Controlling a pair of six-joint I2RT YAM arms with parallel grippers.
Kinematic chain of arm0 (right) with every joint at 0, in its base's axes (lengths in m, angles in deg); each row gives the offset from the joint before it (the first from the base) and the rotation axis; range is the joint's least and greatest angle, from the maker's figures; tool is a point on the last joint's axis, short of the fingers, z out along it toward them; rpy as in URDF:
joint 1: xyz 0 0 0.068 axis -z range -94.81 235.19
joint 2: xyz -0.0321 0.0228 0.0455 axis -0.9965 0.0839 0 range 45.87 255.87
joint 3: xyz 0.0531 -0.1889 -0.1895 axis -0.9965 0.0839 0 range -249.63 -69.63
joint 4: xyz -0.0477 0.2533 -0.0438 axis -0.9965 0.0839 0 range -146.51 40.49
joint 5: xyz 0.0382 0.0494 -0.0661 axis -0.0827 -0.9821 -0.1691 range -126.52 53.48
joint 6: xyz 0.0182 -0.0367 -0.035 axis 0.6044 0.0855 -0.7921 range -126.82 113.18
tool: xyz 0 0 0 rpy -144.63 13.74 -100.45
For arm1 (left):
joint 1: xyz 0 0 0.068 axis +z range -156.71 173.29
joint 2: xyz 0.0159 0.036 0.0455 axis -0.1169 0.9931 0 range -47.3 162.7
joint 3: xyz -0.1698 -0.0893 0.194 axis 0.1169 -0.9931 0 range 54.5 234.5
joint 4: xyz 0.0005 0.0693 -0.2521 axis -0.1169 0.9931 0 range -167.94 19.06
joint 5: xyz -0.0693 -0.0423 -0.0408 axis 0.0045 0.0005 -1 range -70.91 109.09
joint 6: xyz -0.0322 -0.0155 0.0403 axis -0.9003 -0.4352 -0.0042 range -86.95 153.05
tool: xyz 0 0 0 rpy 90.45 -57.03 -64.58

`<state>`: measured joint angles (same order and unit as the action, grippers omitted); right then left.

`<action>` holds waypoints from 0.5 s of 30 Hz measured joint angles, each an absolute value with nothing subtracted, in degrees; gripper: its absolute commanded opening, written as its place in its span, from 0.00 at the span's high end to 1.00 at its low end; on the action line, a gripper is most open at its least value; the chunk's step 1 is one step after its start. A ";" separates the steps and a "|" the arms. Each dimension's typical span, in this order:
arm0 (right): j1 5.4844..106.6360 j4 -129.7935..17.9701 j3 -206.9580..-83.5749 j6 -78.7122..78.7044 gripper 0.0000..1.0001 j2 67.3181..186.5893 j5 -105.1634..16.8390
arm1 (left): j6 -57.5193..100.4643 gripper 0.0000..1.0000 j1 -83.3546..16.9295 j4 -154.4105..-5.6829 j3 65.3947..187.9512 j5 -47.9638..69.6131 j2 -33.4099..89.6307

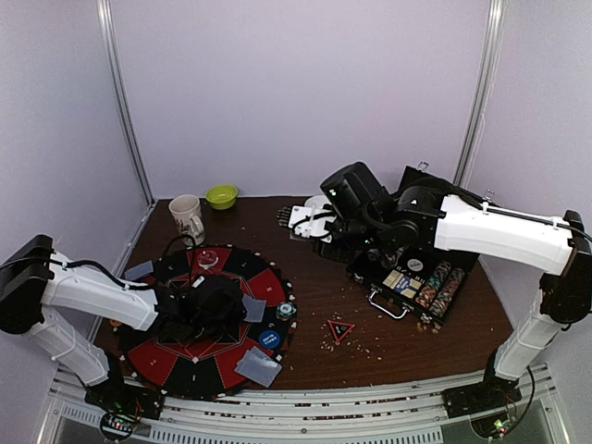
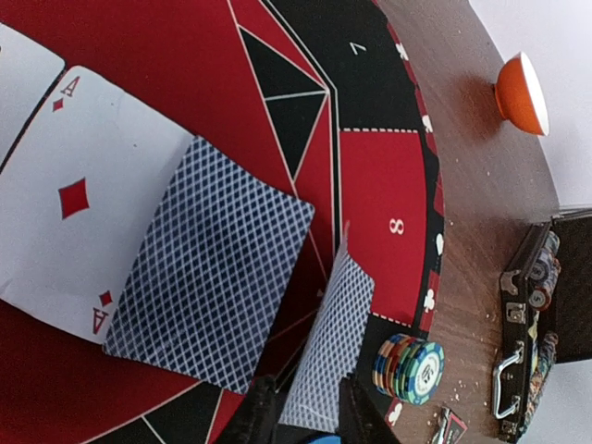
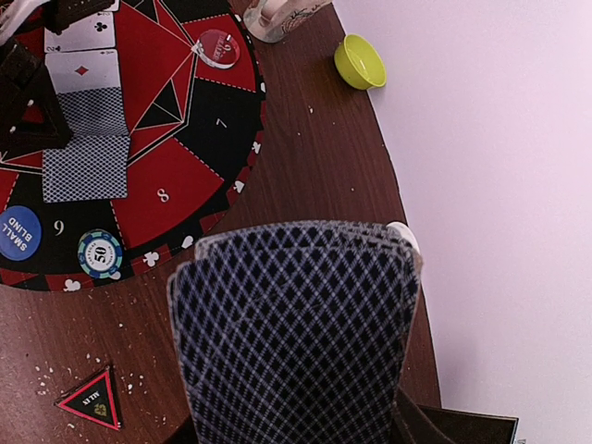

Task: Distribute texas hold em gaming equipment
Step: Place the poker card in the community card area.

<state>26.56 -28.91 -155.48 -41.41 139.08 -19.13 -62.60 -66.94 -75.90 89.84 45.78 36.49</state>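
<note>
My left gripper [image 1: 231, 307] is over the round red-black mat [image 1: 264, 282], its fingers [image 2: 252, 413] closed on the edges of a tilted face-down card [image 2: 331, 338]. Beside it lie another face-down card [image 2: 213, 268] and the ace of diamonds [image 2: 83, 199]. My right gripper [image 1: 301, 222] is raised over the table's middle, shut on a fanned deck [image 3: 296, 333] of grey-blue-backed cards. A striped chip stack [image 1: 286, 311] and a blue button [image 1: 269, 339] sit on the mat's right edge. A red-black triangle marker [image 1: 340, 330] lies on the wood. More face-down cards [image 1: 258, 367] lie on the mat's rim.
The open black chip case [image 1: 416, 277] stands at the right under my right arm. A mug [image 1: 188, 217] and a green bowl [image 1: 221, 196] are at the back left. An orange bowl [image 2: 521, 92] is beyond the mat. A red button [image 3: 219, 46] lies on the mat's far part.
</note>
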 measured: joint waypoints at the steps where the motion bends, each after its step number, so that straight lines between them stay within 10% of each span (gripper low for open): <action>1: 26.56 -28.91 -155.48 -41.41 0.56 139.08 -19.16 | -62.45 0.66 -66.94 -75.44 90.05 45.11 36.08; 6: 26.56 -28.89 -155.48 -41.43 0.56 139.08 -19.16 | -55.79 0.39 -66.83 -71.90 91.91 44.89 31.03; 15: 26.56 -28.89 -155.28 -41.41 0.56 139.08 -19.13 | -39.00 0.35 -60.40 -67.29 96.31 41.24 27.62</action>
<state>26.56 -28.89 -155.28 -41.41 139.08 -19.13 -39.00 -60.40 -67.29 96.31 41.24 27.62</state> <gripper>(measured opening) 0.444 0.578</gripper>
